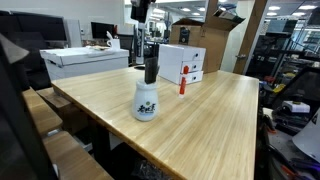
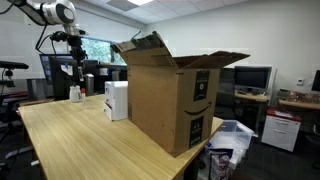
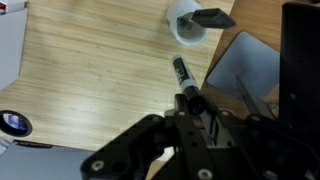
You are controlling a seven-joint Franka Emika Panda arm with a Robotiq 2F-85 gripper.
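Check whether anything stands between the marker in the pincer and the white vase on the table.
Nothing visible does. In the wrist view only bare tabletop lies between the black marker in the pincer and the white vase. A black thing sticks from the vase's mouth.

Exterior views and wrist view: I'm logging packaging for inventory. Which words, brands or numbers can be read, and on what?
Nothing reads clearly enough to quote.
cardboard box: dark labels, too small.
white boxes: red marks, blurred.
white jar: dark pattern, no legible words.
marker: white print, not legible.
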